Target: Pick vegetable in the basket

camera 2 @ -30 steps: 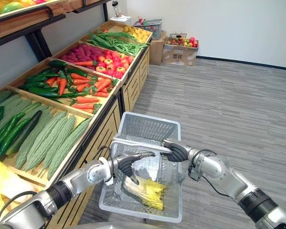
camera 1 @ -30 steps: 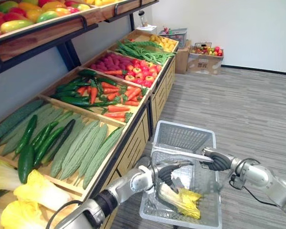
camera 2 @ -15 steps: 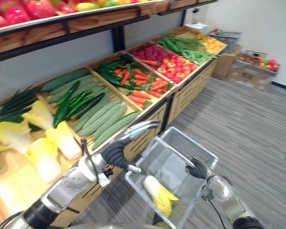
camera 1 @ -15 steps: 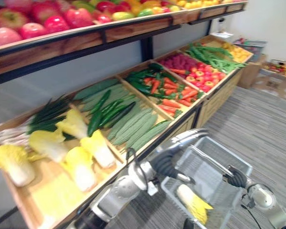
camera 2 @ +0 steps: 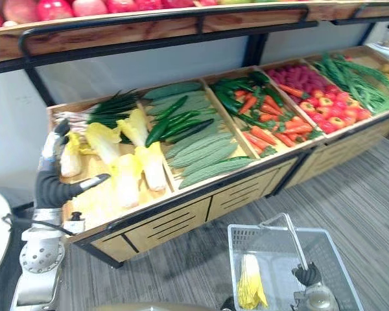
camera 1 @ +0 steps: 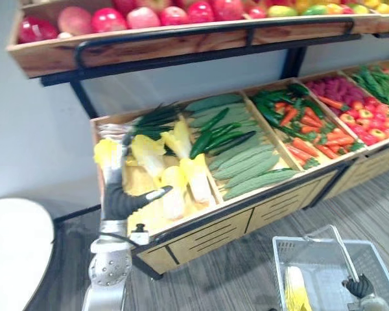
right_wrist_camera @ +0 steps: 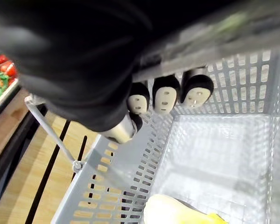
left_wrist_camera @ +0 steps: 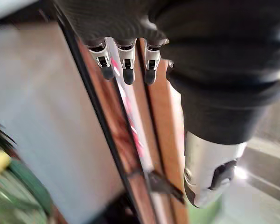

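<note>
Several pale yellow napa cabbages [camera 1: 181, 175] lie in the wooden bin [camera 1: 181, 223] at the stand's left end. My left hand [camera 1: 117, 197] is raised upright in front of that bin, open, with straight fingers [left_wrist_camera: 126, 65] and nothing in it. A grey plastic basket [camera 2: 259, 228] hangs low at the right with one napa cabbage [camera 2: 249, 291] lying inside. My right hand [camera 2: 306, 275] is shut on the basket's handle [camera 1: 340, 249], and its fingers [right_wrist_camera: 165, 95] curl round the bar.
Green onions [camera 1: 157, 116] lie behind the cabbages. Cucumbers [camera 1: 214, 133], bitter gourds [camera 1: 253, 168], carrots with peppers [camera 1: 305, 133] and red fruit [camera 1: 350, 107] fill the bins to the right. An upper shelf [camera 1: 181, 45] of apples overhangs. A white round surface [camera 1: 13, 253] stands at the left.
The camera has swung left along the stand. My left hand has come out of the basket and risen before the cabbage bin. The cabbage stays in the basket, which my right hand still holds.
</note>
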Tool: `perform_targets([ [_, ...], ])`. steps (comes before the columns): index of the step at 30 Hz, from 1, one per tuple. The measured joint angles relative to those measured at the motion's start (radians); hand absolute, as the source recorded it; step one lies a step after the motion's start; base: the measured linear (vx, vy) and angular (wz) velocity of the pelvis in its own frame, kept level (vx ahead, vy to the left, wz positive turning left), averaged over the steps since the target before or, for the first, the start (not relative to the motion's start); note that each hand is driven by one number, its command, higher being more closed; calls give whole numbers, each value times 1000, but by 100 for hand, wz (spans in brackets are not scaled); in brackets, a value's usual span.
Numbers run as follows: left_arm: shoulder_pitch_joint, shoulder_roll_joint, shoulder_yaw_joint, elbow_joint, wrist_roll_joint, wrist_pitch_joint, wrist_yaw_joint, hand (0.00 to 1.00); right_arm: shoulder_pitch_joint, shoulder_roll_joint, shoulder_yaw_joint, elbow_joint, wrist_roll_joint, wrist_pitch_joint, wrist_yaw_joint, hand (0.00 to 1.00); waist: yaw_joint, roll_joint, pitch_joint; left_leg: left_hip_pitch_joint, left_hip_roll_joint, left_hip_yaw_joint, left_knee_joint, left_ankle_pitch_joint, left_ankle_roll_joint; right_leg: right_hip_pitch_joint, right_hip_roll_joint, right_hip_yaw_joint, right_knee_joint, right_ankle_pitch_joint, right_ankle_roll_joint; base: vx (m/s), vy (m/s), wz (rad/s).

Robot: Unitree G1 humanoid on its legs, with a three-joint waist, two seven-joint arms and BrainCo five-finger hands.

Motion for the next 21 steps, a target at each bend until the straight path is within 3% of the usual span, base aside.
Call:
perform_targets([
  [4, 5, -58, 161, 178, 131, 56, 119, 0, -9, 39, -45, 53, 26, 8, -33, 100, 14, -7, 1, -28, -24, -64, -41, 38, 3, -1, -13, -62, 2, -2, 5, -5, 39, 52],
  [8, 19, -104, 263, 350, 147, 103, 194, 0, -9, 78, -86, 78, 27, 9, -42, 100, 22, -19, 1, -38, -29, -98, -65, 59, 5, 3, -14, -97, 2, -5, 9, 15, 10, 27],
  [10, 19, -105, 318, 522, 146, 139, 225, 0, -13, 108, -112, 77, 30, 12, -60, 100, 22, -20, 1, -42, -29, -109, -66, 64, 6, 8, -13, -108, 0, -5, 8, 29, 2, 17],
  [13, 27, -111, 374, 704, 146, 185, 254, 0, -14, 141, -122, 72, 36, 16, -75, 100, 22, -26, -1, -42, -33, -123, -70, 65, 5, 14, -14, -117, 0, -8, 6, 29, 6, 12],
  [21, 78, -114, 447, 1110, 95, 237, 259, 0, -30, 179, -128, 71, 28, 18, -81, 100, 1, -37, 0, -23, -50, -124, -101, 70, 4, 16, -24, -110, 0, -17, 0, 55, 16, 0],
])
